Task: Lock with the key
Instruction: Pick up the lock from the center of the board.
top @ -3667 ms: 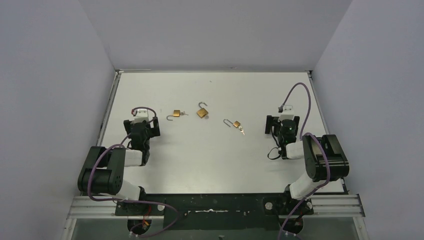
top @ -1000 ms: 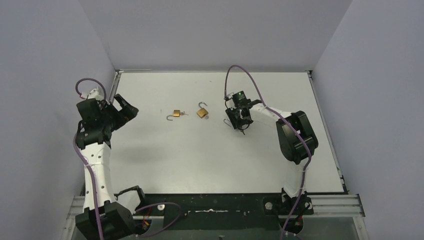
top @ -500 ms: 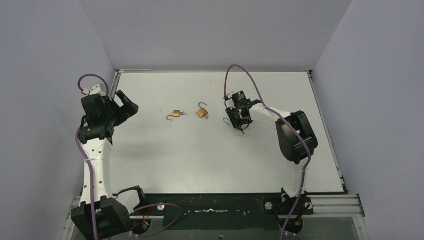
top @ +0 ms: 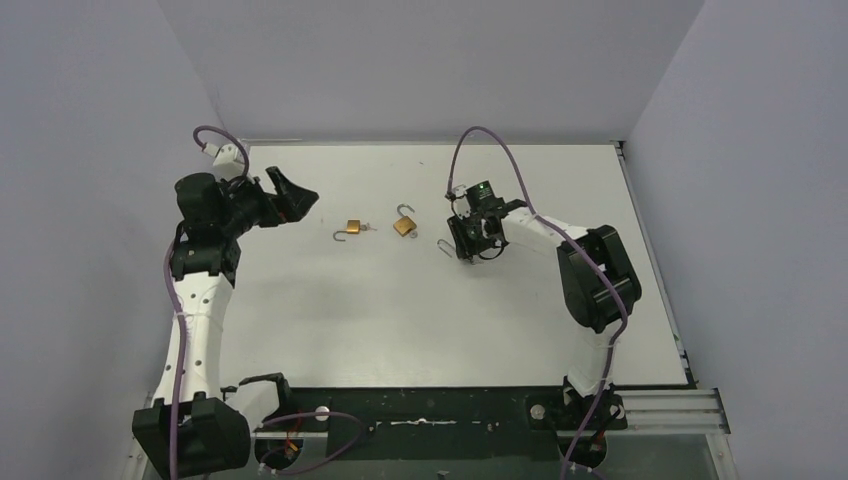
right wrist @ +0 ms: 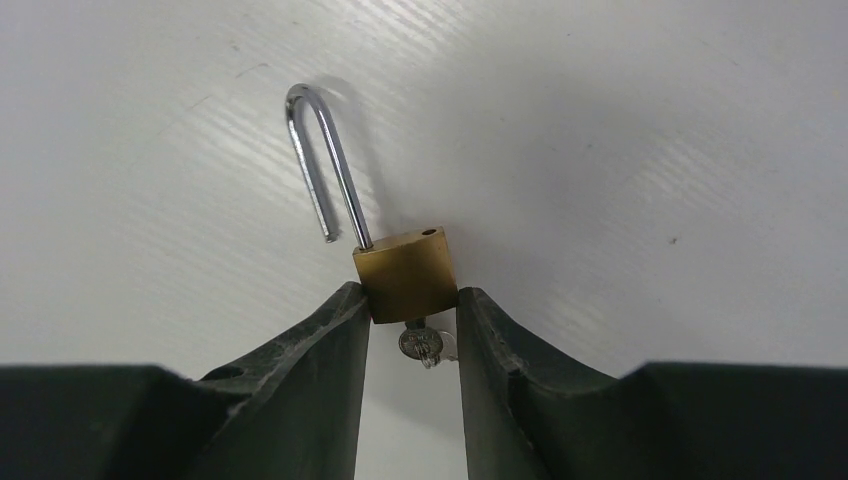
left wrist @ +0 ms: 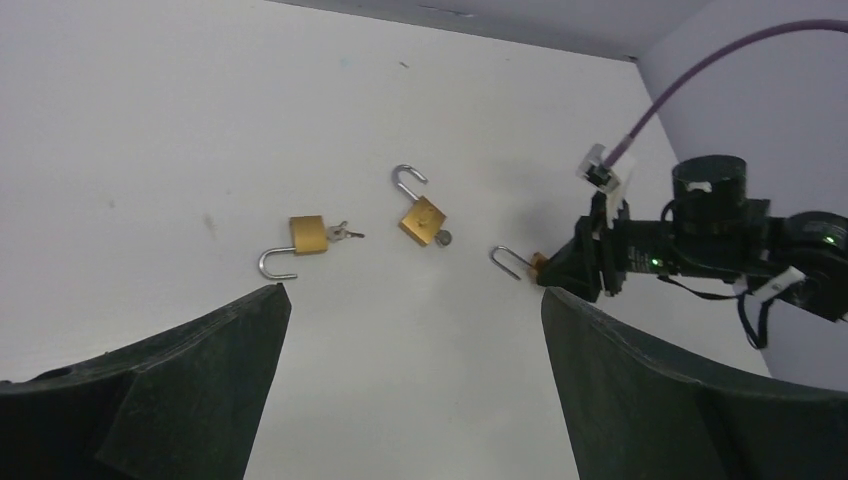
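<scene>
Right now your right gripper [right wrist: 410,300] is clenched on a small brass padlock with a silver steel shackle [right wrist: 405,272], one dark finger pressed against each side of the brass body. The shackle [right wrist: 325,150] is sprung open: one leg sits in the body and the other ends free beside it. A small silver key [right wrist: 420,345] sticks out of the bottom of the body, in the gap between your fingers. From the wrist view you cannot tell whether the lock rests on the white table [top: 400,330] or hangs just above it. In the top view this lock sits right of centre, with only the shackle loop poking out to the left of the gripper.

Your left gripper [left wrist: 412,298] is released, its two fingers spread wide and holding nothing. It hangs in the air over the left side of the table, tilted toward the locks and well apart from them.

Two more locks lie flat on the table between your arms, both with shackles open. The middle brass padlock [left wrist: 424,220] lies near the gripped one, with a key head at its lower corner. The left brass padlock [left wrist: 308,234] lies near the middle one without touching it, a key protruding from its right side.
</scene>
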{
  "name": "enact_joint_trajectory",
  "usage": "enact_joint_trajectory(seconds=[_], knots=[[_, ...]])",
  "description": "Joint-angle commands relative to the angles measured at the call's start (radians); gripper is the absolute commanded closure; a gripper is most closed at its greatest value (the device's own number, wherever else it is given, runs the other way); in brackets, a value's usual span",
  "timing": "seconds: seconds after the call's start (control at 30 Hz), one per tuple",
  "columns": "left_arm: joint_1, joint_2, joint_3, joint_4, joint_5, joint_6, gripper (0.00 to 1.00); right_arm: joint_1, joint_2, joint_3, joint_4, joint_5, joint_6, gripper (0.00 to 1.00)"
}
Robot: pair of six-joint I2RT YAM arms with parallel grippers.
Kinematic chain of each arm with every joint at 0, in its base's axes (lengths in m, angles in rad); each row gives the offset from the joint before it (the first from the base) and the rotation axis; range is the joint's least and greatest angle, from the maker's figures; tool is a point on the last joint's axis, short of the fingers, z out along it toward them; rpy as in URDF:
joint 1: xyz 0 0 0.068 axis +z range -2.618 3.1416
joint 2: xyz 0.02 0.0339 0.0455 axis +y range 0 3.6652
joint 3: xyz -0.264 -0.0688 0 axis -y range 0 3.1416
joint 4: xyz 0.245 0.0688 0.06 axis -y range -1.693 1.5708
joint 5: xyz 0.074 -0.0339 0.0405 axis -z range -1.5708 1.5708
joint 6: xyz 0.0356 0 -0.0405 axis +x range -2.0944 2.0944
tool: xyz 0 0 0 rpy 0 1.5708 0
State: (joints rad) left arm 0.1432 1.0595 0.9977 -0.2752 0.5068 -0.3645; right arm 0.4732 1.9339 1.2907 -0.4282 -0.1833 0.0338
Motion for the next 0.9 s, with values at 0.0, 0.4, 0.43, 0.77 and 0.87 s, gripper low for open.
enact_joint_trajectory(seconds=[0.0, 0.4, 0.43, 0.77, 0.87], knots=[[0.0, 0.069, 0.14, 0.103, 0.36, 0.021, 0.03, 0.008, -0.14, -0.01, 0.017, -0.085, 0.03, 1.0], [-0.192, 0.09, 0.107, 0.593, 0.91, -0.296, 0.03, 0.007, -0.243, -0.036, 0.008, -0.163, 0.056, 1.0], [-0.193, 0.093, 0.118, 0.529, 0.888, -0.256, 0.03, 0.007, -0.256, -0.031, 0.001, -0.175, 0.06, 1.0], [-0.389, 0.157, 0.216, 0.049, 0.445, 0.183, 0.03, 0.011, -0.417, 0.0, -0.05, -0.493, 0.126, 0.96], [-0.439, 0.162, 0.224, 0.04, 0.421, 0.243, 0.03, 0.017, -0.445, -0.001, -0.044, -0.591, 0.155, 0.93]])
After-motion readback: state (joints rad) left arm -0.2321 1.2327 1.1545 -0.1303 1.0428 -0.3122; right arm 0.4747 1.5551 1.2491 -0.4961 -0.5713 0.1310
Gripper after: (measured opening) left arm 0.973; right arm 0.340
